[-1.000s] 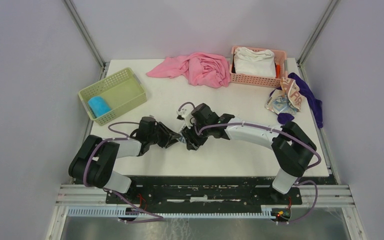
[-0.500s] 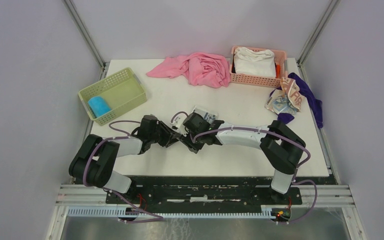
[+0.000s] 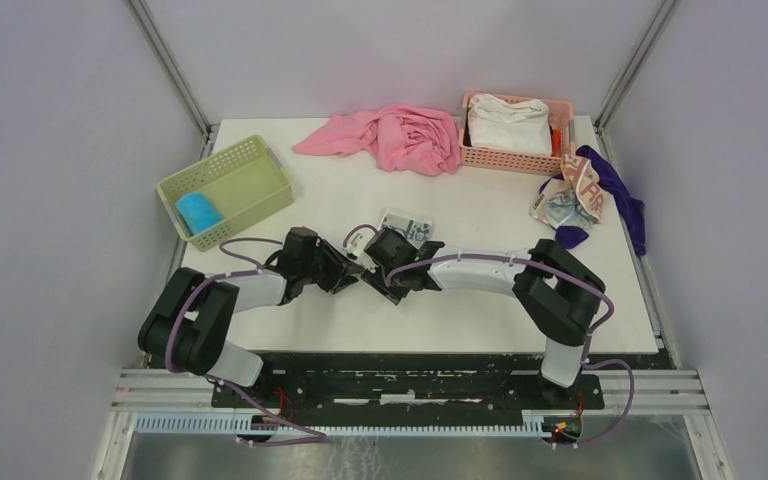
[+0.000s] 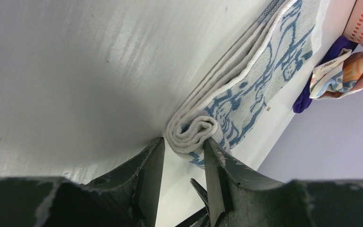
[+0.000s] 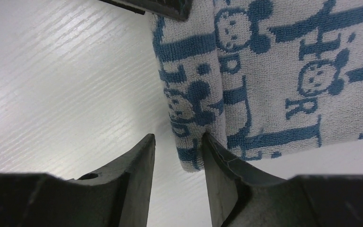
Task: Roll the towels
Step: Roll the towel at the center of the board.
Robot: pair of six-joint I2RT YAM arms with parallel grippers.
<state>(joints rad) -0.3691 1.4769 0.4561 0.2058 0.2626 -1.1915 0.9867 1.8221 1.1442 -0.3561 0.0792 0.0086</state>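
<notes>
The white towel with dark blue print (image 3: 408,225) lies mid-table, mostly hidden under both wrists in the top view. In the left wrist view its near end (image 4: 192,134) is curled into a small roll. My left gripper (image 4: 183,144) is open around that roll. In the right wrist view the towel (image 5: 274,71) lies flat with its rolled edge against one finger. My right gripper (image 5: 177,139) is open, with a gap to the other finger. The bright blue towel (image 3: 198,211) sits rolled in the green basket (image 3: 260,145). The cream RABBIT towel (image 3: 565,200) lies crumpled at the right.
A large pink cloth (image 3: 400,135) lies at the back centre. A pink basket (image 3: 515,160) with a white cloth (image 3: 508,122) stands back right. A purple cloth (image 3: 620,195) lies under the cream towel near the table's right edge.
The right gripper has moved down. The right arm has folded in, uncovering more of the printed towel behind the wrists.
</notes>
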